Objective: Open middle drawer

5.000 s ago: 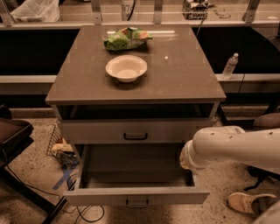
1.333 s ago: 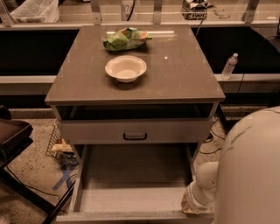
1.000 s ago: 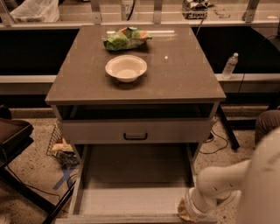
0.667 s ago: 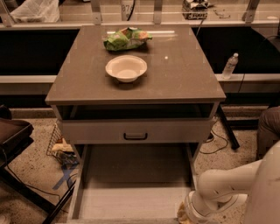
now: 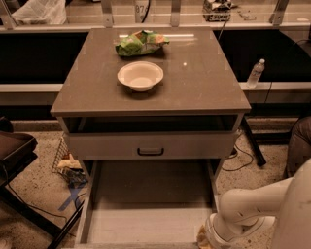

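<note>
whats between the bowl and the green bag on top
Only bare tabletop separates bowl and bag, in the camera view. The gripper is low right, by the open middle drawer.

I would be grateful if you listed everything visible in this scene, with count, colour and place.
cabinet top: one, grey-brown, centre of view
bowl: one, cream, on the cabinet top
snack bag: one, green, behind the bowl
upper drawer: one, pale grey with a dark handle, closed under the top
middle drawer: one, pale grey, pulled out below the upper drawer
water bottle: one, clear, on the ledge right of the cabinet
plastic bag: one, white, far left at the back
wire basket: one, on the floor left of the cabinet
robot arm: one, white, lower right
gripper: one, at the bottom edge by the middle drawer's right front corner
</note>
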{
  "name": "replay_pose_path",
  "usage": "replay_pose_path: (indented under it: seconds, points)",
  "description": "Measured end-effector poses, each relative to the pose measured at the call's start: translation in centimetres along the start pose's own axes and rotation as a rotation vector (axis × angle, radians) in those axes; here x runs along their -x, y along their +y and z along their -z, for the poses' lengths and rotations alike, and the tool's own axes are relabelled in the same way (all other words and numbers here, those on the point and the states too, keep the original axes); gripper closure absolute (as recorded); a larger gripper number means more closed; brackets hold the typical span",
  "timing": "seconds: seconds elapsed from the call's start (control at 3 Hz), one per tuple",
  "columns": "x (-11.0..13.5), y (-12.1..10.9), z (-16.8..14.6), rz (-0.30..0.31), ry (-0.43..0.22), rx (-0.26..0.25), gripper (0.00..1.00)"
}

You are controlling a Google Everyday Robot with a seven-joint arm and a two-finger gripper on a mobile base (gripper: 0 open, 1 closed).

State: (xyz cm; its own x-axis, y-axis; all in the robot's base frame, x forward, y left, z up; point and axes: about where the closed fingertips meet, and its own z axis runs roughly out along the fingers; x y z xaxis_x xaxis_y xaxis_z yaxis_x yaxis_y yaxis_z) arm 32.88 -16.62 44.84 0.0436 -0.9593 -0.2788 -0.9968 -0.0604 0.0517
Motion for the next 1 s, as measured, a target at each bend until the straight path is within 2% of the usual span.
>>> replay_pose_path:
  seconds: [0.33, 0.67, 1.0]
  points:
    - [0.02, 0.04, 0.0, 0.001, 0.0, 0.001, 0.08]
    - [0.01, 0.03, 0.0, 0.001, 0.0, 0.001, 0.0]
    - [0.01, 0.03, 0.0, 0.001, 0.0, 0.001, 0.0]
